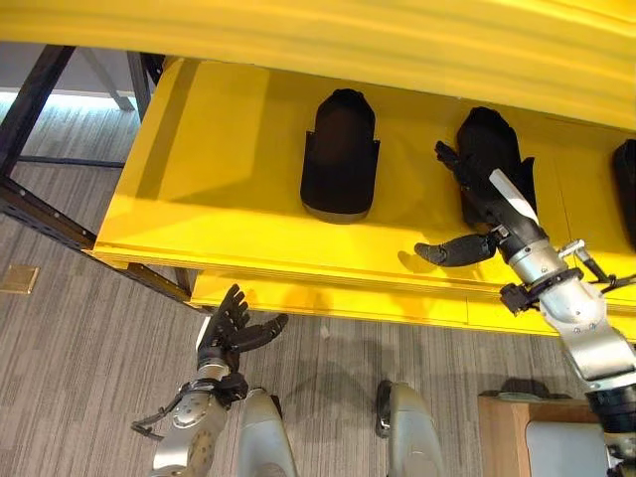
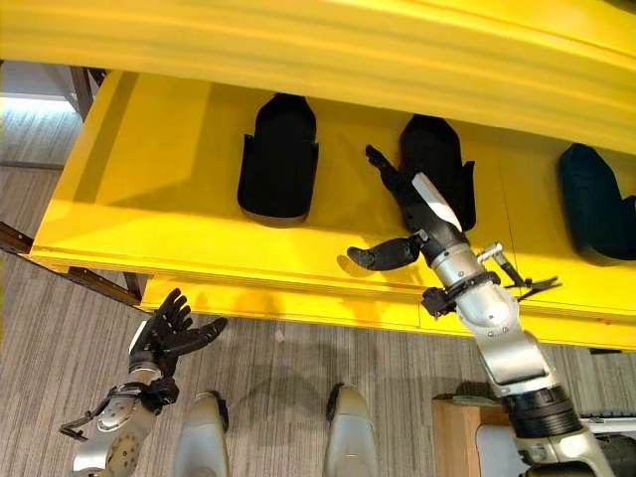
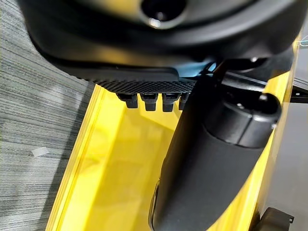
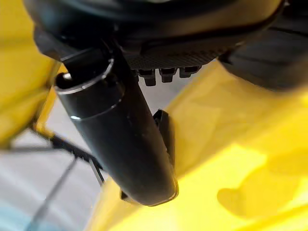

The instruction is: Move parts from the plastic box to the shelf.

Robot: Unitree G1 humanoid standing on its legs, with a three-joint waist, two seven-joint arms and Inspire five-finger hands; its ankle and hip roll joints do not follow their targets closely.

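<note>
Fingers of the left hand (image 1: 231,328) spread empty, low over grey carpet (image 1: 89,328). On the yellow metal shelf (image 1: 248,229) lie 3 black moulded plastic parts (image 1: 340,154). The right hand (image 1: 487,204), fingers straight over the middle part (image 2: 437,164), should lift clear without nudging it.

A grey carpet (image 1: 89,338) with a fine streaked weave is covering the floor, and a small tan square plate (image 1: 18,279) is lying flat on it at the far left. Dark metal frame bars (image 1: 40,89) are running diagonally across the upper left corner (one long bar is slanting down along the floor line). A pale bluish band of light (image 1: 60,96) is glowing behind those bars. At the lower right, a wooden piece of furniture (image 1: 502,437) is standing on the carpet.
</note>
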